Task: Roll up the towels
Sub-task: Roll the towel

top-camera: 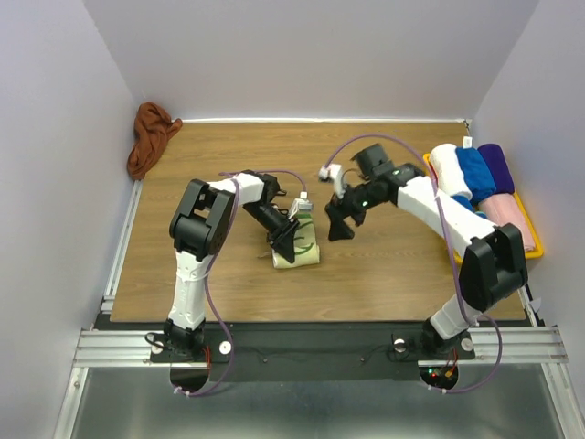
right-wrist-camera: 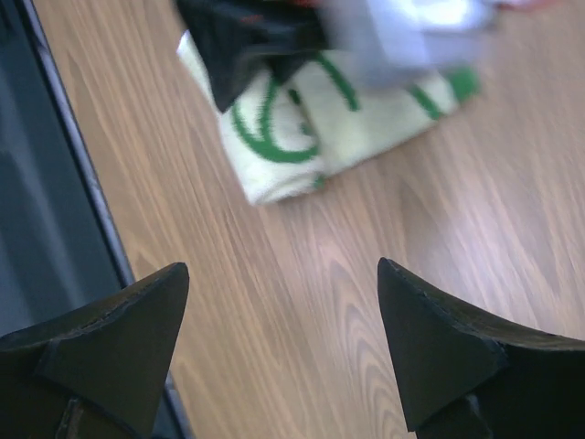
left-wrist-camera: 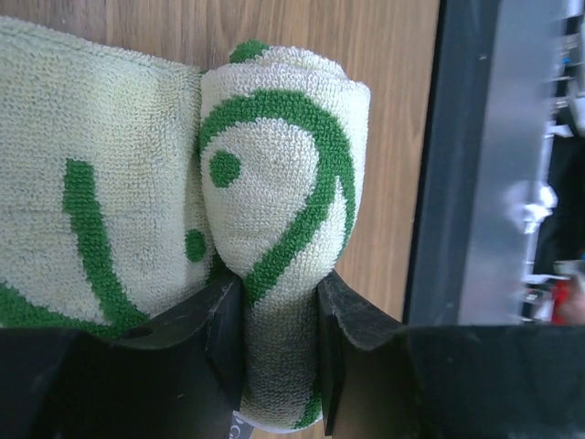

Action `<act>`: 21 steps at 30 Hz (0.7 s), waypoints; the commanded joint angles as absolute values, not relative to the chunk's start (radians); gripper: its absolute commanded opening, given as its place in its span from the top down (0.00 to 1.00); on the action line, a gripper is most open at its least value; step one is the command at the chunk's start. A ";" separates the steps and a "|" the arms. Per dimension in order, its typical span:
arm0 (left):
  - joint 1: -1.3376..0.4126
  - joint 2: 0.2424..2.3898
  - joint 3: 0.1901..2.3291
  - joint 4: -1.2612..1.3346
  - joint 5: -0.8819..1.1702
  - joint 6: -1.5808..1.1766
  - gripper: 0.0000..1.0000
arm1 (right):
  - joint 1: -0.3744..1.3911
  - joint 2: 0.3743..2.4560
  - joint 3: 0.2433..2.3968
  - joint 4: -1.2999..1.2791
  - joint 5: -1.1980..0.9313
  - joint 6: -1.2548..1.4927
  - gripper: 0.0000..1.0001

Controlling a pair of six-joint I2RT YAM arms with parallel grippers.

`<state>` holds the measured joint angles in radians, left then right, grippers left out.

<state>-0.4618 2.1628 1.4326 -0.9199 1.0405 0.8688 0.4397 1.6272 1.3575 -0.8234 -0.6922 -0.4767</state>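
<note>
Towel-rolling past the halfway mark: on the wooden bench (top-camera: 393,283), a yellow tray (top-camera: 535,249) at the right edge carries a row of finished rolled towels (top-camera: 471,174) in white, blue, purple and pink, which are part of this job. In the far left corner the rust-brown towel (top-camera: 151,137) lies in a crumpled heap against the wall, not yet rolled. At the middle of the bench, towards the near side, the cream towel (top-camera: 309,255) with its green pattern is partly rolled. The left wrist view shows a tight roll (left-wrist-camera: 274,183) lying against a flat stretch of the same cloth that is left to wind in. The left tool (left-wrist-camera: 279,293) is closed narrowly on the end of that roll, one finger on each side. The right tool (right-wrist-camera: 281,267) hangs just to the right, jaws spread wide, with nothing between them. By this showing, one roll needs finishing and the brown towel needs all its work.
</note>
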 commanded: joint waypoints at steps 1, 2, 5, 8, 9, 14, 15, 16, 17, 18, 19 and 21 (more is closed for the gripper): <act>-0.459 2.278 1.439 -0.995 0.907 0.956 0.59 | 0.628 1.534 1.266 -0.600 -0.462 -0.560 0.12; -0.457 2.299 1.454 -1.005 0.905 0.963 0.59 | 0.653 1.528 1.217 -0.539 -0.427 -0.566 0.13; -0.456 2.322 1.476 -1.022 0.904 0.971 0.58 | 0.744 1.528 1.140 -0.427 -0.356 -0.610 0.13; -0.451 2.339 1.491 -1.034 0.900 0.976 0.57 | 0.848 1.566 1.097 -0.353 -0.251 -0.676 0.13; -0.448 2.342 1.496 -1.037 0.899 0.977 0.55 | 0.873 1.577 1.077 -0.338 -0.235 -0.699 0.13; -0.434 2.358 1.512 -1.048 0.888 0.991 0.53 | 0.948 1.626 1.002 -0.195 -0.195 -0.739 0.10; -0.431 2.359 1.513 -1.048 0.888 0.992 0.53 | 0.953 1.631 0.988 -0.163 -0.180 -0.744 0.10; -0.431 2.361 1.517 -1.048 0.887 0.996 0.53 | 0.956 1.640 0.962 -0.140 -0.172 -0.758 0.10; -0.426 2.361 1.523 -1.043 0.885 0.991 0.53 | 0.959 1.653 0.957 -0.111 -0.164 -0.762 0.12; -0.425 2.361 1.526 -1.042 0.885 0.991 0.53 | 0.962 1.676 0.956 -0.104 -0.166 -0.765 0.14; -0.422 2.361 1.529 -1.043 0.885 0.992 0.53 | 0.960 1.687 0.956 -0.104 -0.170 -0.765 0.18; -0.416 2.361 1.546 -1.049 0.884 0.997 0.52 | 0.962 1.704 0.948 -0.104 -0.187 -0.765 0.43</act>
